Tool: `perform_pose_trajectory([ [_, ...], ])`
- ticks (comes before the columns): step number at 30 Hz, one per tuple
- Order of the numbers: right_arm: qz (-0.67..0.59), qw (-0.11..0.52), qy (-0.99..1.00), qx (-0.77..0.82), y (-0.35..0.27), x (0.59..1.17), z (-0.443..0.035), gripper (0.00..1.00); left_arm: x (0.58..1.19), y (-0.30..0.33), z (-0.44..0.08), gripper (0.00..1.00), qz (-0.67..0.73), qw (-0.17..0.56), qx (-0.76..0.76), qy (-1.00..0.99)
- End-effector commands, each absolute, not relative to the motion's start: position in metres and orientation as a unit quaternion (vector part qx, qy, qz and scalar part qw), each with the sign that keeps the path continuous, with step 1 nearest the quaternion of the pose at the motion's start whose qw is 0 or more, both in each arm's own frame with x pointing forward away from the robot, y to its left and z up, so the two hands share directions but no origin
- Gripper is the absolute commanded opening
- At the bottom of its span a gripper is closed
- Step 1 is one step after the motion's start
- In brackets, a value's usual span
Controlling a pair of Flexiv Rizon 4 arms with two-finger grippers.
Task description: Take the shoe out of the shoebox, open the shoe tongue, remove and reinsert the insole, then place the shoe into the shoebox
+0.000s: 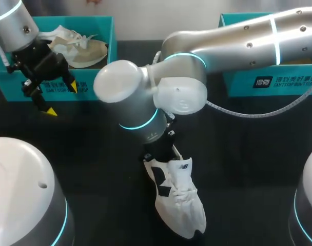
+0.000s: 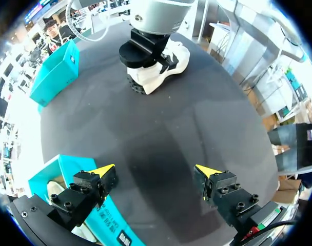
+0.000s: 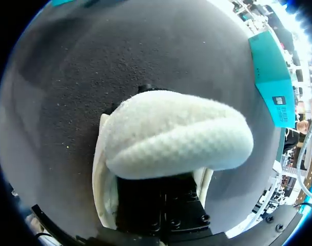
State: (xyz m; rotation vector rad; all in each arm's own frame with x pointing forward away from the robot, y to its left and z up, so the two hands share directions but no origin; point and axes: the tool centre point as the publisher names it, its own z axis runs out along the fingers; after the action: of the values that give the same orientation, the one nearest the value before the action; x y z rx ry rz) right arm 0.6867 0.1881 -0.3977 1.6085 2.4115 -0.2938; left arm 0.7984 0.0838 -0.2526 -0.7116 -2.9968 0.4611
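Near the middle of the black surface (image 1: pixel 248 169) stands the white shoe (image 1: pixel 179 205) with black side panels, out of any box, resting on its sole with its toe pointing toward my near edge and its heel toward the far side. My right arm (image 1: pixel 248 31) comes in from the right and reaches past the middle, so that the right claw (image 1: pixel 161 149) sits down at the heel end of the shoe, touching it. From the right wrist camera, a white, padded, woven part of the shoe (image 3: pixel 171 133) curves across just ahead of the claw and hides the tips; this claw is closed, but I cannot tell whether that part is the tongue or the insole. My left arm (image 1: pixel 12 25) is at the far left, well apart from the shoe. The left claw (image 1: pixel 62 98) hangs above the surface just in front of the left shoebox (image 1: pixel 94 87), spread wide with nothing in it. That teal box holds a second shoe (image 1: pixel 79 48), pale beige and white. The right shoebox (image 1: pixel 279 82), also teal, stands at the far right, partly behind my right arm.
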Motion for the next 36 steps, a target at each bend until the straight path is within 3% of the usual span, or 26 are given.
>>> perform_pose_trajectory([
  [1, -0.085, 0.104, 0.824, 0.551, 0.189, 0.686, -0.404, 0.00, 0.797, 0.084, -0.252, 1.00, 0.147, 0.013, -0.228, -0.962],
  [11, -0.103, 0.160, 0.810, 0.555, 0.192, 0.684, -0.352, 0.00, 0.797, 0.084, -0.252, 1.00, 0.147, 0.013, -0.228, -0.962],
  [36, -0.131, 0.152, 0.798, 0.569, 0.183, 0.675, -0.375, 0.00, 0.797, 0.084, -0.252, 1.00, 0.147, 0.013, -0.228, -0.962],
])
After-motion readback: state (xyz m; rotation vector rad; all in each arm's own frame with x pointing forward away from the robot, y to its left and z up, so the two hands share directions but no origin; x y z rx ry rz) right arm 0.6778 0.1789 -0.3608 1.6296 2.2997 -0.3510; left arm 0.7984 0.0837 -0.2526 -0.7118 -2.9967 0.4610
